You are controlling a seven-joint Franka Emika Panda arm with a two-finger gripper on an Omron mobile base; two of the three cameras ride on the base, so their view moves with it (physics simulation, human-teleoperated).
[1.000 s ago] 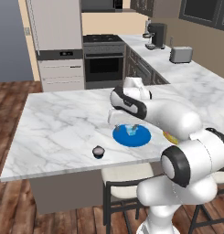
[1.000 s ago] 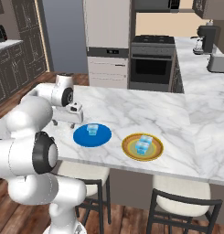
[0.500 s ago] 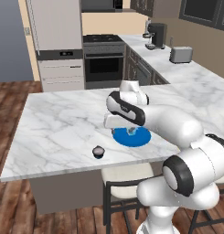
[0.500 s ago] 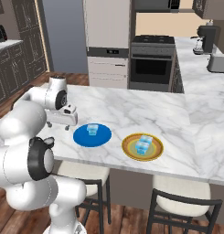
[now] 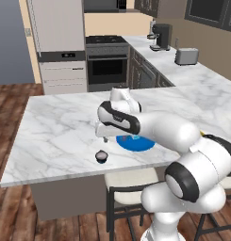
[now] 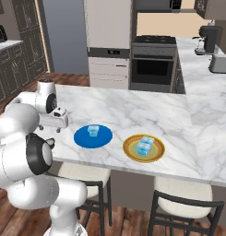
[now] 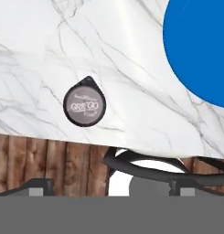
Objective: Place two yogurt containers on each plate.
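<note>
The gripper (image 5: 103, 133) hangs over the marble island counter (image 5: 55, 127) with its jaws spread wide and nothing between them, pointing down at the counter just left of the blue plate (image 6: 92, 136) and above the last loose cup, which fits a reach for that cup. That dark yogurt cup (image 5: 102, 156) (squat, grey-black, printed lid readable in the hand view (image 7: 84, 106)) stands alone near the counter's front edge, apart from the blue plate, so it looks like the 1 container not yet placed. The blue plate carries 1 pale blue yogurt cup (image 6: 93, 131) near its middle. The yellow-rimmed plate (image 6: 143, 148) to its right holds what looks like 2 pale blue cups (image 6: 144, 145) touching each other, so that plate seems done. My read: 3 of 4 cups are on plates and the dark one belongs on the blue plate to finish the count. In the hand view the dark cup sits left of centre and the blue plate's edge (image 7: 195, 50) fills the upper right corner, so the hand is not yet lined up over the cup. Compared with 1 second ago, the arm has swung leftward off the blue plate toward the dark cup. The plates and cups have not moved, and the jaws were already wide apart then.
</note>
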